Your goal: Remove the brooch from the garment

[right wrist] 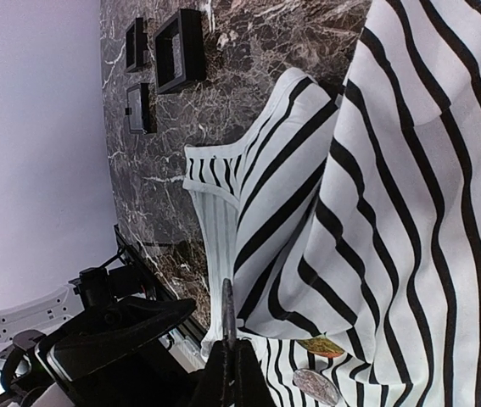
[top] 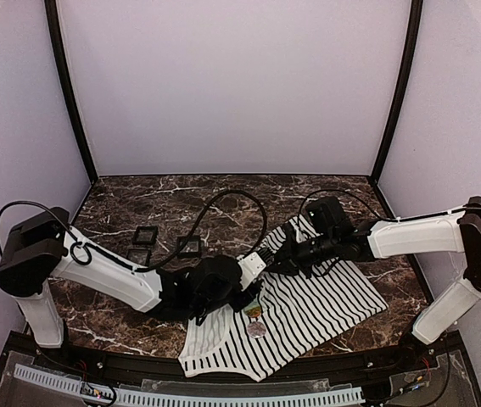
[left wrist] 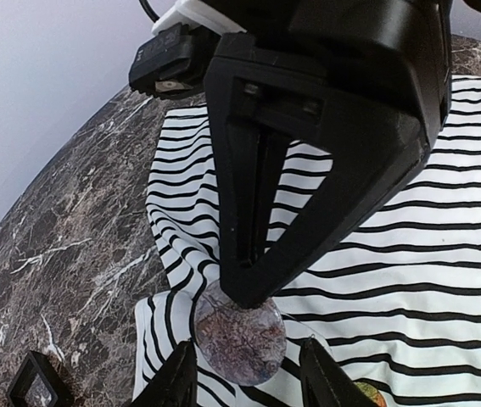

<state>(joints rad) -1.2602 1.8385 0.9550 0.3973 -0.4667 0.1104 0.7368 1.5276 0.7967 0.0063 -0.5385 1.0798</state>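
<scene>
My left tool (left wrist: 248, 380) stood part-open, a fingertip on either side of the brooch (left wrist: 238, 341) and neither visibly touching it, so it was grasping nothing yet. My right tool (left wrist: 250, 292) was clenched, its fingertips pinching the brooch's rim at 12 o'clock.

The brooch, a round mottled disc with a glossy face, was held up off the striped fabric in my right tool's tips, toward 6 o'clock on the table (left wrist: 70, 246) from above. A small amber piece (left wrist: 367, 395) sat just beside it at 4 o'clock, and the small black boxes (top: 145, 236) were well apart at 10 o'clock.

I judged the brooch light, rigid and probably slick on top, so the rim was the place to take hold.
</scene>
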